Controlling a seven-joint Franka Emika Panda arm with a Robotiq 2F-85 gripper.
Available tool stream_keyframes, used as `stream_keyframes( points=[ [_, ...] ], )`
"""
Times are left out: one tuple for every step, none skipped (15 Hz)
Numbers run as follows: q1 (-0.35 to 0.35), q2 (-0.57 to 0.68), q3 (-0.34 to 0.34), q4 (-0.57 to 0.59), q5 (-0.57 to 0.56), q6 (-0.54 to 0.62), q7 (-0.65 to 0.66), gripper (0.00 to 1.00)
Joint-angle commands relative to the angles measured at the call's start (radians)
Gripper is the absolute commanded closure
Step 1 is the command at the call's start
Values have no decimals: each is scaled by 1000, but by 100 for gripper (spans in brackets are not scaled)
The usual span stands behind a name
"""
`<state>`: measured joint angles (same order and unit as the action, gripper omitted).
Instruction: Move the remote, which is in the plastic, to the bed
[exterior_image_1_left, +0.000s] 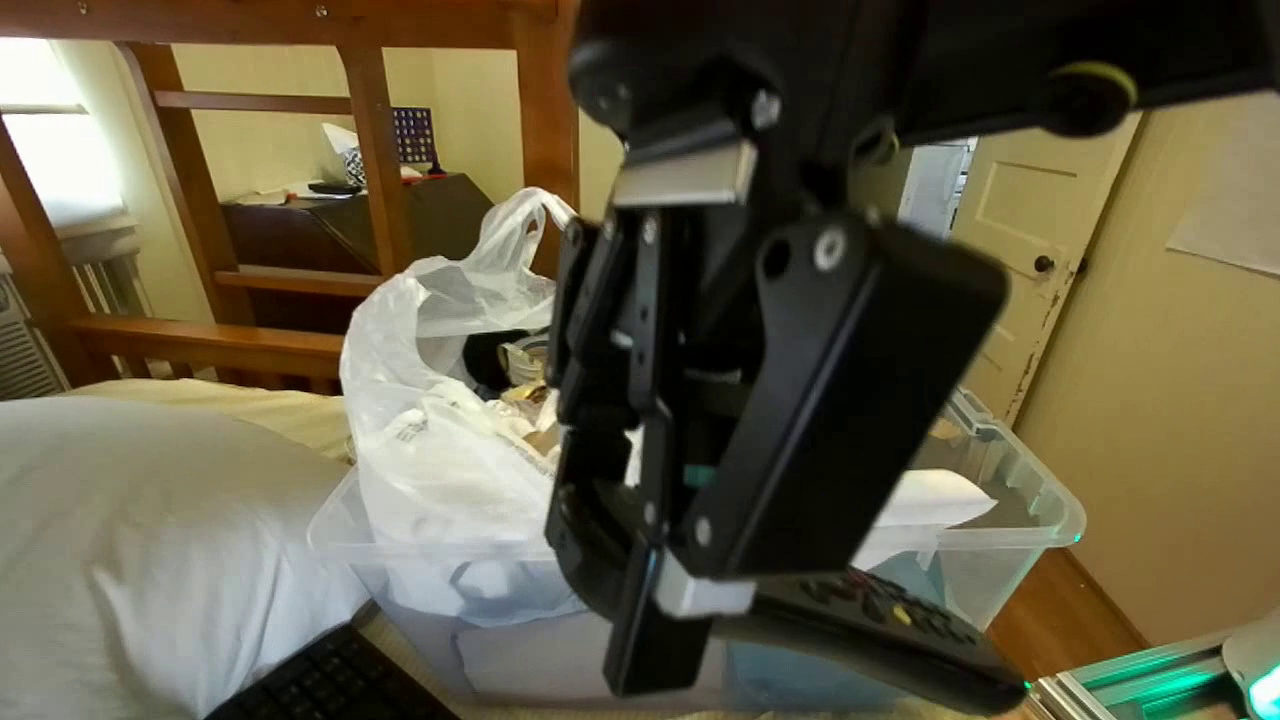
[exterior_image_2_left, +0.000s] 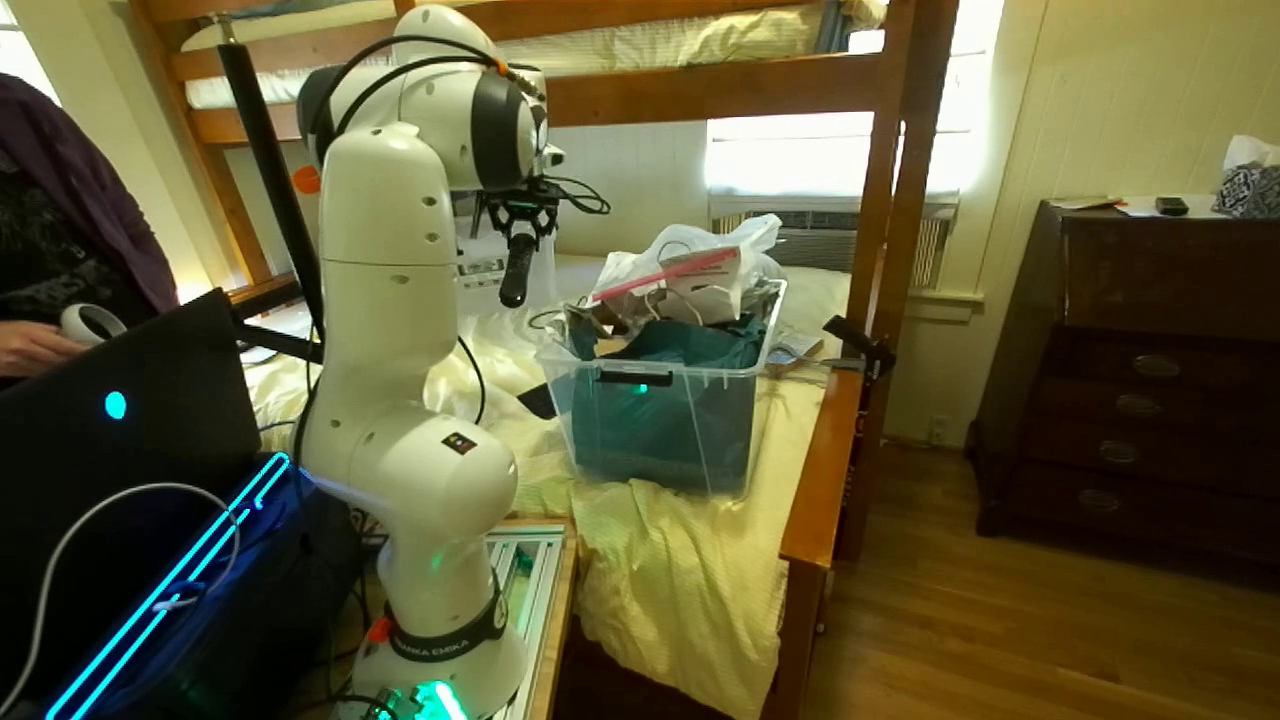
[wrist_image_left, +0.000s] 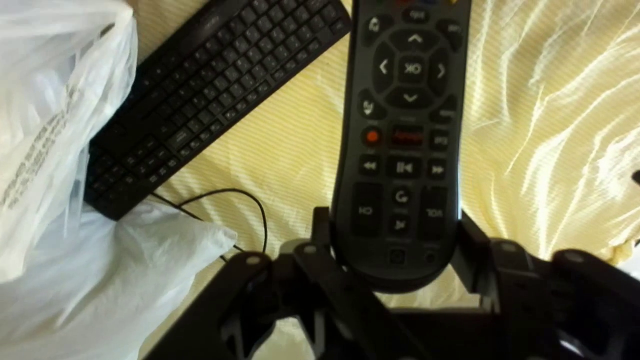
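Gripper (wrist_image_left: 395, 227) holds remote (wrist_image_left: 404, 145), wrist view alone showing OK key (wrist_image_left: 412, 68)

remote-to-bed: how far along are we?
Done: the remote is clear of the plastic bag. In hand: the gripper grips it near one end, in the air over the bed. Remaining: lower it onto the bed and release; it isn't resting there yet.
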<state>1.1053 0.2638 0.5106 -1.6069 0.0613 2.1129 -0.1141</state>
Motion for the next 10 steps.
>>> stream_keyframes(
  points=[
    [0,-97,-9,-155,55,35,115,67],
    [1,-111,-6,-185,66,44,142,67],
    [2,-136,-8,-232,67,56,174,67],
    [4,-157,-10,-270,60,66,207,67],
    [4,-177,-10,-314,57,76,234,67],
    [4,-192,-8,-354,55,99,253,67],
    [4,-207,-8,-390,41,110,271,67],
    [3,-221,-7,-428,33,126,281,67],
    [3,-229,-5,-459,32,146,285,67],
    [1,-236,-4,-486,31,165,286,67]
  ],
)
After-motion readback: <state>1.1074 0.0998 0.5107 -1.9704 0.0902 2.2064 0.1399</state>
